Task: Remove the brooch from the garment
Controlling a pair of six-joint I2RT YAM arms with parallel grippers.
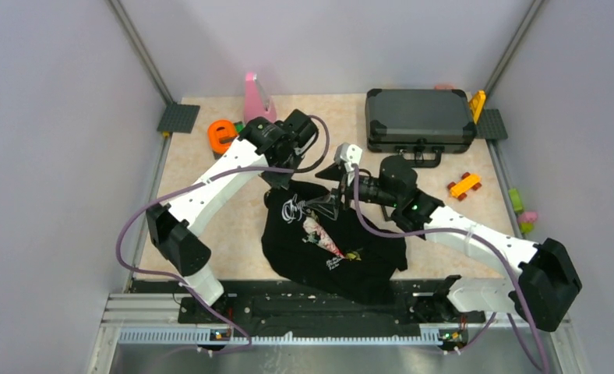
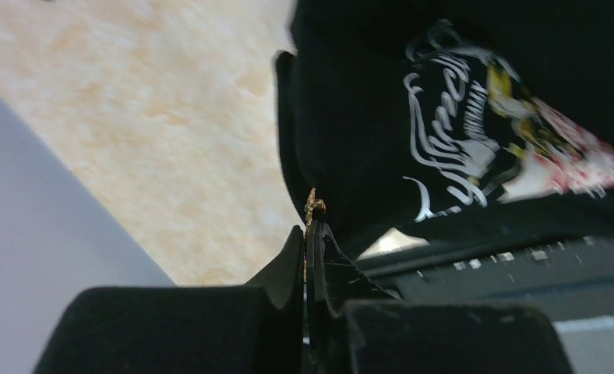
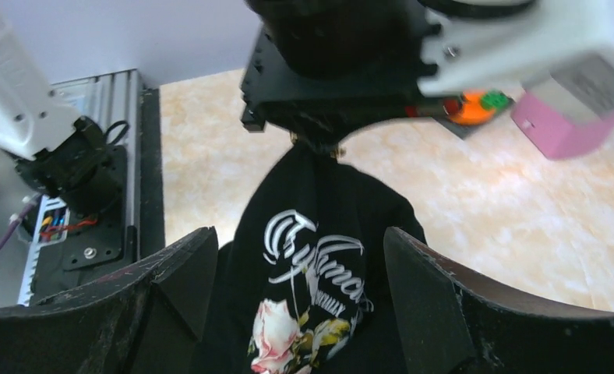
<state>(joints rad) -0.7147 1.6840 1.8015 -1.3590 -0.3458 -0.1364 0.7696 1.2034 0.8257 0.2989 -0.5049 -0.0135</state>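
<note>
Seen from above, a black garment (image 1: 327, 249) with white script and a pink floral print lies on the pale bench (image 1: 226, 234) at lower centre of the frame, just beyond the rail that carries the two arm bases. The right arm (image 1: 460, 230) reaches in from the lower right. Its jaws stand wide open, one on each side of the print, gripping nothing. Further up, at the garment's upper left edge, the left arm (image 1: 226, 167) has its jaws closed tight on the tiny gold brooch (image 2: 313, 206), which pokes from their tips and touches the cloth. The cloth rises in a peak to those jaws, so the brooch looks seized but not yet free; pulling it clear remains. Along the far edge sit a dark hard case (image 1: 419, 118), a pink object (image 1: 257, 97) and an orange toy (image 1: 222, 134).
</note>
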